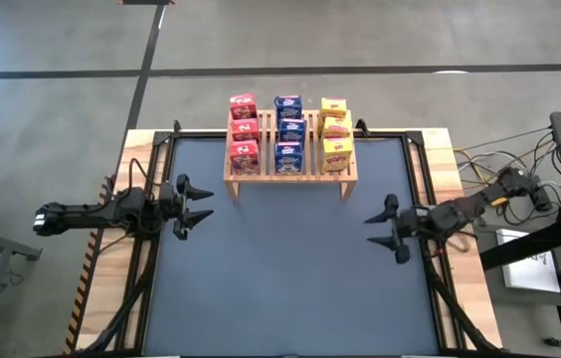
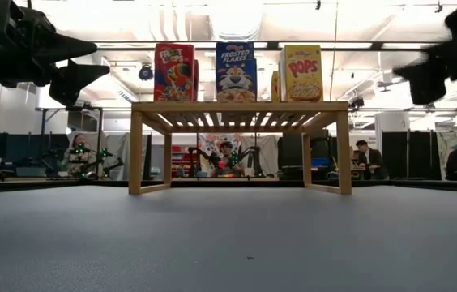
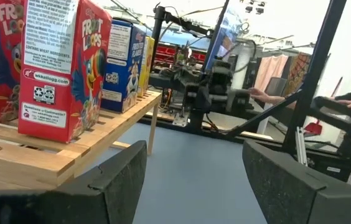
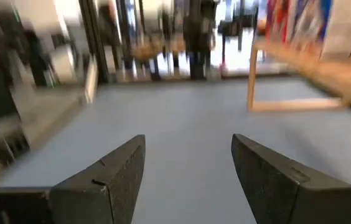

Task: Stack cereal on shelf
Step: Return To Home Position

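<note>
A wooden slatted shelf (image 1: 290,178) is seen from above at the far middle of a dark tabletop (image 1: 280,288). Nine small cereal boxes are stood upright on its top in three rows running front to back: three red boxes (image 1: 243,130) on the left, three blue boxes (image 1: 288,131) in the middle and three yellow boxes (image 1: 335,131) on the right. The rows are set apart from each other.

From tabletop height, the shelf (image 2: 241,106) is shown on short legs, with the front red box (image 2: 174,72), blue box (image 2: 235,71) and yellow box (image 2: 302,72) lined up along its top.

The left gripper (image 1: 209,204) is held above the tabletop's left side, near the shelf's front left corner but apart from it. Its fingers are spread wide and nothing is held between them; a red box (image 3: 57,68) on the shelf edge is seen beyond them in the left wrist view.

The right gripper (image 1: 374,230) is held above the right side, apart from the shelf, also spread wide and empty.

Seated people (image 2: 368,154) are visible in the room behind.
</note>
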`<state>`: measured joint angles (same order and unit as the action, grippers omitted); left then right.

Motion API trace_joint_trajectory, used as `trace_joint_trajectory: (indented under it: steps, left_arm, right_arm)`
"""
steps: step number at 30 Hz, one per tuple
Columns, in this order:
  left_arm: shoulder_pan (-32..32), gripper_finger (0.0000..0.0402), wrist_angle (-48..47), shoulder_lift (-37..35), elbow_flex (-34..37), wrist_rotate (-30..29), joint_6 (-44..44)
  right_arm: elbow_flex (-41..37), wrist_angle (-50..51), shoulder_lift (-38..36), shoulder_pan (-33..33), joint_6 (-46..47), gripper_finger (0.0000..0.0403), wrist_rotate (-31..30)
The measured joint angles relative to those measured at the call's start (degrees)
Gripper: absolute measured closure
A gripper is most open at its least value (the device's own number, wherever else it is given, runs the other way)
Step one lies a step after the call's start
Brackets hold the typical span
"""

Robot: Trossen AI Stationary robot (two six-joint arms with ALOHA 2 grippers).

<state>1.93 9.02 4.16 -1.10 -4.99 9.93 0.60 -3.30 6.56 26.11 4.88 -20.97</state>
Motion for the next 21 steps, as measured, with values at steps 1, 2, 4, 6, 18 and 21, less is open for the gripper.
trace_joint_trajectory:
  steps: [1, 2, 4, 6, 18, 21]
  left_arm:
    - [0.0, 0.0153, 0.0, 0.0, 0.0, 0.0, 0.0]
    - [0.0, 0.0153, 0.0, 0.0, 0.0, 0.0, 0.0]
    - [0.0, 0.0153, -0.1, 0.0, 0.0, 0.0, 0.0]
    - [0.0, 0.0153, -0.1, -0.2, 0.0, 0.1, 0.0]
    - [0.0, 0.0153, 0.0, 0.4, 0.0, -0.1, 0.0]
    - [0.0, 0.0153, -0.1, 0.6, 0.0, -0.1, 0.0]
  right_arm:
    - [0.0, 0.0, -2.3, 0.0, 0.1, 0.0174, 0.0]
    - [0.0, 0.0, -4.6, 0.0, 0.4, 0.0174, 0.0]
    - [0.0, -1.1, -6.5, 0.0, 1.1, 0.0174, -0.5]
    - [0.0, -1.7, -6.6, 0.0, 0.9, 0.0174, -0.4]
    - [0.0, -0.4, -6.1, -0.1, 1.1, 0.0174, 0.0]
    - [0.0, -0.4, -5.6, -0.1, 1.0, 0.0174, 0.0]
